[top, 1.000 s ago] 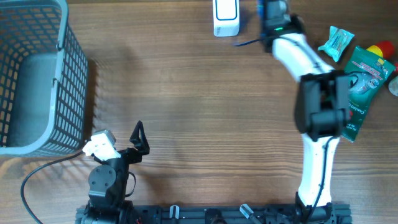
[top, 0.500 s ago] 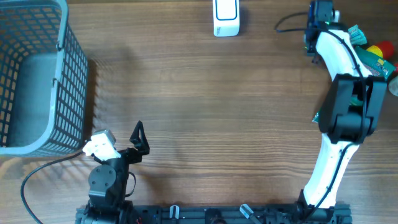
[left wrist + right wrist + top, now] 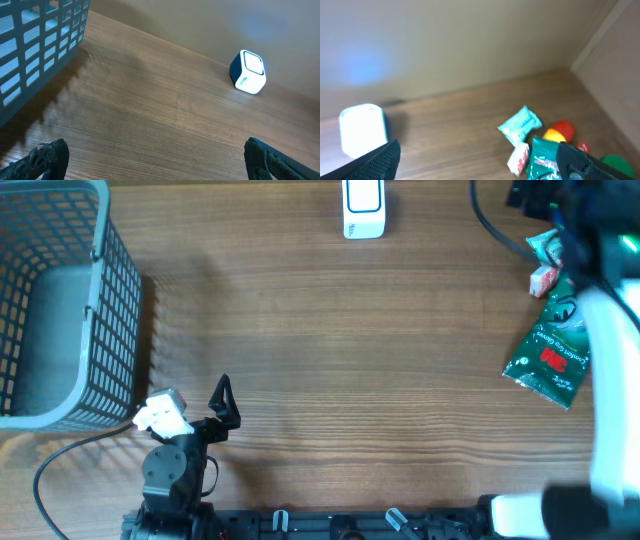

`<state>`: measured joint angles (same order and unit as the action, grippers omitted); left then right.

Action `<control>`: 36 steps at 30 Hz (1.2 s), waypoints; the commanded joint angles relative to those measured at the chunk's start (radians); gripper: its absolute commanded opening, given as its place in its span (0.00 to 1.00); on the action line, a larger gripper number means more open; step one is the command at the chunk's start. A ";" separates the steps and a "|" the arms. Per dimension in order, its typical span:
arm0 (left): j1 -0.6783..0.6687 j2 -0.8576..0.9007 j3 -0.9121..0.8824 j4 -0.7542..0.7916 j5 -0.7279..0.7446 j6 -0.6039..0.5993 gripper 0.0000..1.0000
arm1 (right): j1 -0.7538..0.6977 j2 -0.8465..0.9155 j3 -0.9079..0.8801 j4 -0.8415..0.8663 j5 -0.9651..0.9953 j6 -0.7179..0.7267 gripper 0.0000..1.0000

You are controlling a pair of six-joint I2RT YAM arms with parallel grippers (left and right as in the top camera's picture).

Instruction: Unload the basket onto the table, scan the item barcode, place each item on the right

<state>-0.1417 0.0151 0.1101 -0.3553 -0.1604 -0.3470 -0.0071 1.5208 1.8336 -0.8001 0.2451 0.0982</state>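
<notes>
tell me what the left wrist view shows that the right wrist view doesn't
Only the left wrist view shows the grey plastic mesh basket at the frame's upper left. Only the right wrist view shows a teal crinkled packet, a small red-and-white packet, a dark green foil pouch and a red-and-yellow object. Both show the white rounded scanner box and the brown wooden table.

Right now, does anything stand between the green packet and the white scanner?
Nothing visible does. The green packet lies at the right side of the table, the white scanner at the far middle, with only bare wood between. The teal packet sits off that line.
</notes>
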 commanded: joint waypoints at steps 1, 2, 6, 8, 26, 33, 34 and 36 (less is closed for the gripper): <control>0.007 -0.003 -0.002 0.000 -0.010 -0.009 1.00 | -0.003 -0.183 0.005 -0.070 -0.068 0.021 1.00; 0.007 -0.003 -0.002 0.000 -0.009 -0.009 1.00 | -0.003 -0.231 0.005 -0.093 -0.068 0.021 1.00; 0.007 -0.003 -0.002 0.000 -0.010 -0.009 1.00 | -0.003 -0.443 0.005 -0.174 -0.070 0.034 1.00; 0.007 -0.003 -0.002 0.000 -0.009 -0.009 1.00 | -0.003 -0.552 0.005 -0.217 -0.075 0.070 1.00; 0.007 -0.003 -0.002 0.000 -0.009 -0.009 1.00 | -0.003 -1.008 0.006 -0.764 -0.068 0.095 1.00; 0.007 -0.003 -0.002 0.000 -0.009 -0.009 1.00 | -0.002 -1.028 -0.061 -0.711 -0.071 0.246 1.00; 0.007 -0.003 -0.002 0.000 -0.010 -0.009 1.00 | -0.002 -1.045 -0.084 -0.681 -0.071 0.246 1.00; 0.007 -0.003 -0.002 0.000 -0.010 -0.009 1.00 | -0.002 -1.094 -0.141 -0.606 -0.071 0.263 1.00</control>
<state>-0.1417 0.0147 0.1101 -0.3553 -0.1604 -0.3470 -0.0074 0.5034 1.7676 -1.4830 0.1829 0.2993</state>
